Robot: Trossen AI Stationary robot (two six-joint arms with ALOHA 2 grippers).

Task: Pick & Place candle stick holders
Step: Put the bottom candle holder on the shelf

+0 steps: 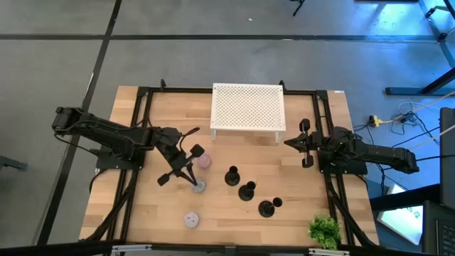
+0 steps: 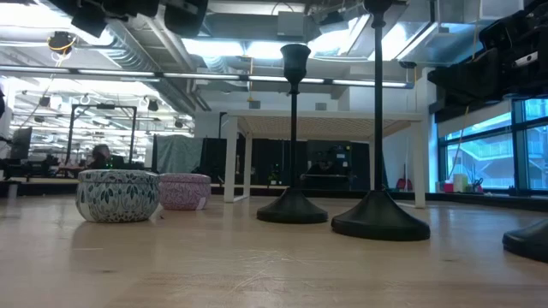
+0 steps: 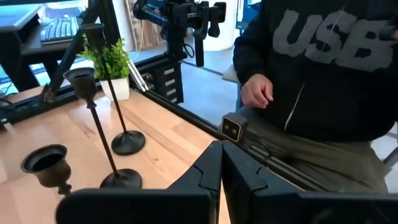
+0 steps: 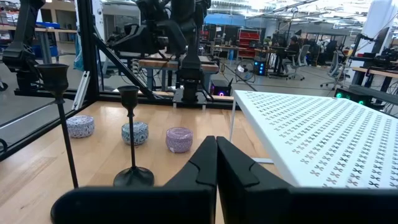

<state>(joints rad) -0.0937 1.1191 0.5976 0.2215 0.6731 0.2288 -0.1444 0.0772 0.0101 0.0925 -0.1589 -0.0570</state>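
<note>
**A:** Entry one, tools. What are you carrying?

**B:** Nothing. My left gripper (image 1: 186, 169) is hovering left of centre in the high view, fingers pressed together, over the small patterned round tins (image 1: 200, 186). My right gripper (image 1: 294, 144) is waiting at the right side, near the white perforated metal stand (image 1: 247, 107), fingers likewise together and empty.

**A:** Entry two, the task items?

**B:** Three black metal candle stick holders (image 1: 248, 190), each a round base, thin upright stem and small top cup, heights differing. They are standing in a diagonal row across the lower centre of the high view, on the pale wooden table (image 1: 298, 185), all upright, near one another but apart.

**A:** Entry three, handling advice?

**B:** I am judging the step as the first approach. I should be parting my fingers before descending, then closing on one stem low down, just above the base. Tall, narrow and top-heavy looking, these would likely be tipping under a sideways nudge. The end holder nearest my left gripper looks easiest, leaving its neighbours undisturbed.
</note>
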